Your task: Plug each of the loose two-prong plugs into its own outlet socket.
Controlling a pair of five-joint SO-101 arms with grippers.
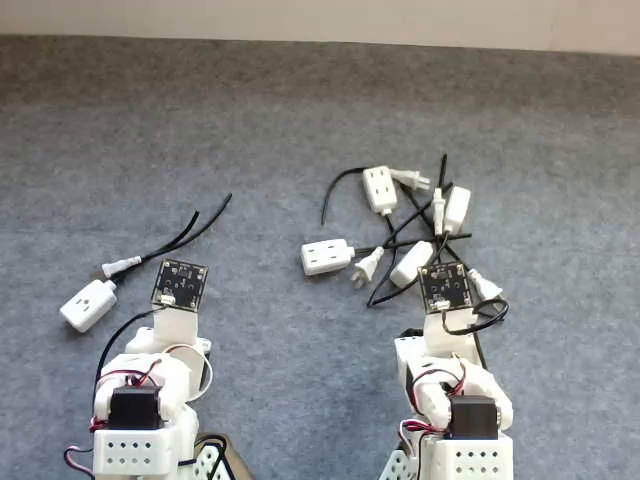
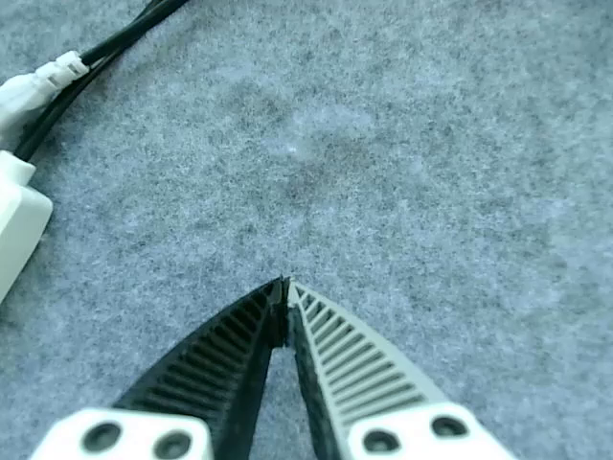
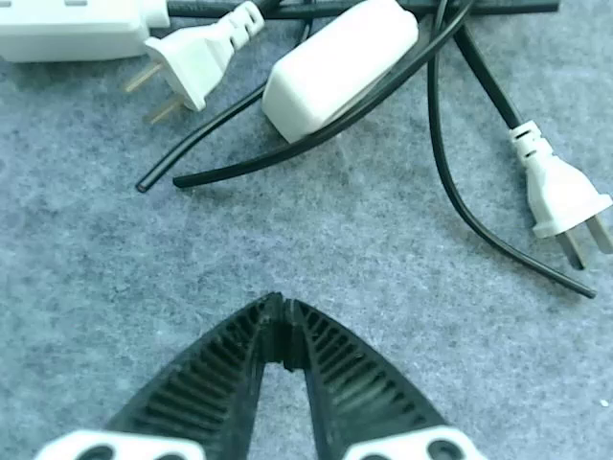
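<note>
Since neither claw holds anything yet, the step in hand looks like the 1st grab. The right gripper (image 3: 283,331) is pinched closed & empty, tips over the bare grey mat (image 1: 260,120), just short of the tangle. The left gripper (image 2: 285,305) is likewise closed & empty, w/ the left plug (image 2: 34,84) & left socket block (image 2: 11,225) off to one side of it, near each other but not mated.

To do it well, I'd say: open the right claw wide first, then take the near plug (image 3: 196,59) by its white body, not the cord, so both prongs stay free. Its prongs show bare & aren't aimed at the long socket block (image 3: 67,21) just beside it, so it prob needs turning before the push. That block will likely slide on the mat, so the other arm should pin it, approx square to the prongs. Black cords cross over & under the middle block (image 3: 340,69), so pulling one may drag its neighbours. The right-hand plug (image 3: 560,196) lies apart from the blocks, maybe an easier pick.

Count from the high view: 5 white socket blocks, I think (1 left, 4 in the right cluster), & 5 plugs (1 left, 4 right). The far end of the pile overlaps, tho, & one plug there may already touch its socket; can't tell. 2 arms, 2 claws
</note>
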